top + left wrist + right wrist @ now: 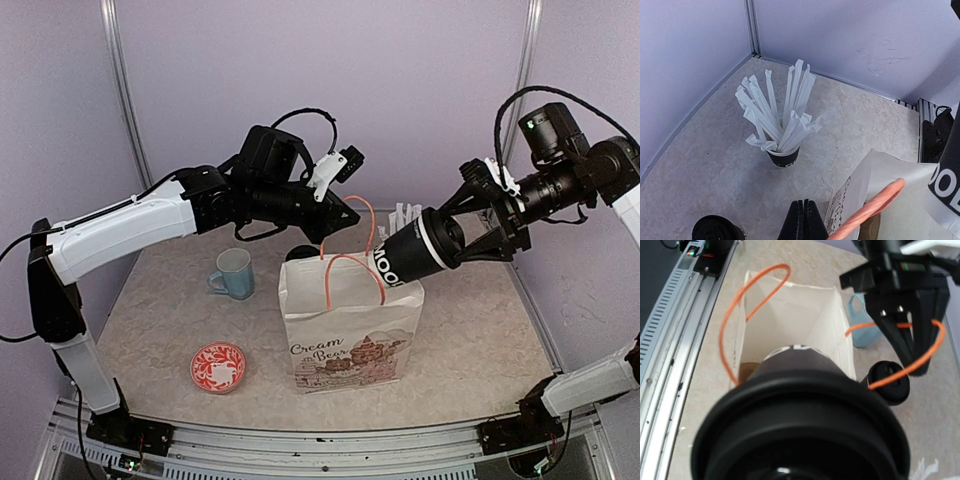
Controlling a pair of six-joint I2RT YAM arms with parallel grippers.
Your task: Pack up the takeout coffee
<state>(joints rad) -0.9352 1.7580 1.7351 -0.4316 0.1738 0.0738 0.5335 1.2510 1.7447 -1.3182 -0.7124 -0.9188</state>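
Counter (160,330): marbled, with lilac walls behind it; the paper bag (350,330) stands at its middle.
Top view, right pincer (452,240): clamped on your takeout coffee (410,258), which is tilted just above the bag's mouth.
Top view, left pincer (343,215): together at the orange handle (371,215).
Left wrist: fingers (802,220) are closed; you can't tell whether the handle is pinched or only hooked.
Right wrist: the lid (800,430) fills your foreground, with the open bag below it.

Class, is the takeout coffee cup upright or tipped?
Tipped: the cup lies nearly sideways in the right gripper, base toward the open bag.
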